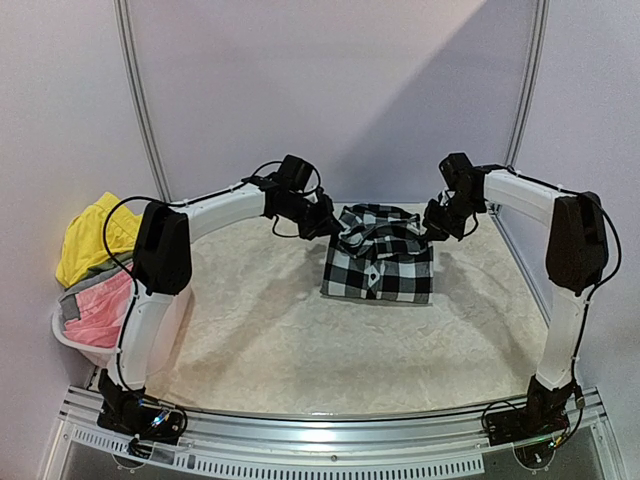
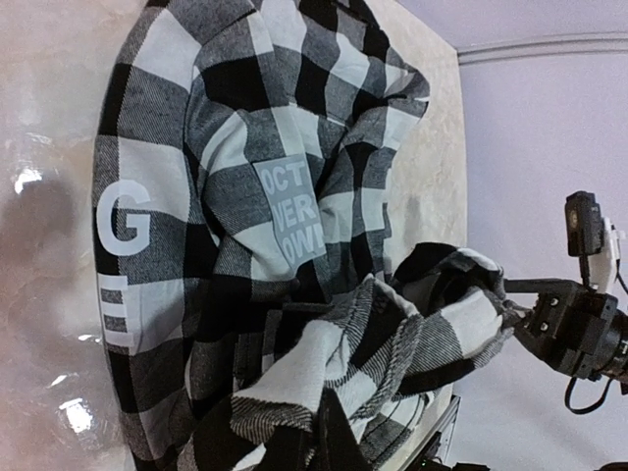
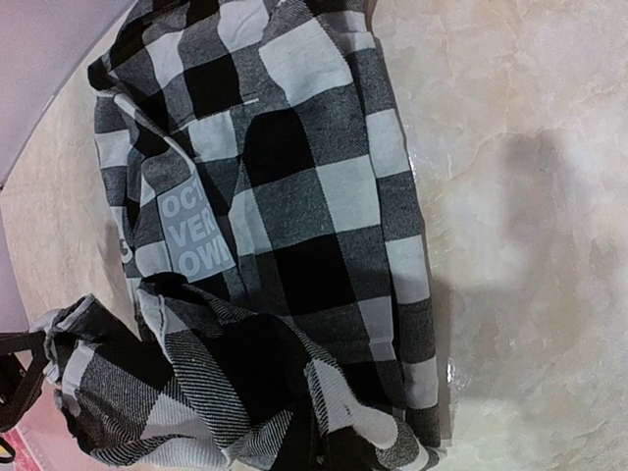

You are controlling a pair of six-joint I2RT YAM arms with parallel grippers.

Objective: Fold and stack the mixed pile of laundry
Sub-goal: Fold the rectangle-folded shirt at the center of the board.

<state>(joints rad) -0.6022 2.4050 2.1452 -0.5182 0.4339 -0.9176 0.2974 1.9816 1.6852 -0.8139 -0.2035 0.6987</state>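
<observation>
Left to do: a yellow garment (image 1: 95,235), a grey one (image 1: 88,277) and a pink piece (image 1: 100,308) are sitting crumpled in the white plastic basket (image 1: 68,340); nothing is lying stacked yet.
In hand: the checked shirt (image 1: 380,268), a soft woven flannel with white lettering, is lying far-centre on the pale mottled table (image 1: 290,340), its lower half flat and its top bunched.
Left gripper (image 1: 325,222): pressed together, pinching the shirt's far-left edge.
Right gripper (image 1: 432,226): likewise, pinching the far-right edge.

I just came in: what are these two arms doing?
The left arm and the right arm each have their jaws shut on the far end of the black-and-white checked shirt, holding it bunched above the part lying flat on the table. A yellow garment, a pink garment and a grey garment sit in the white basket at the left.
</observation>
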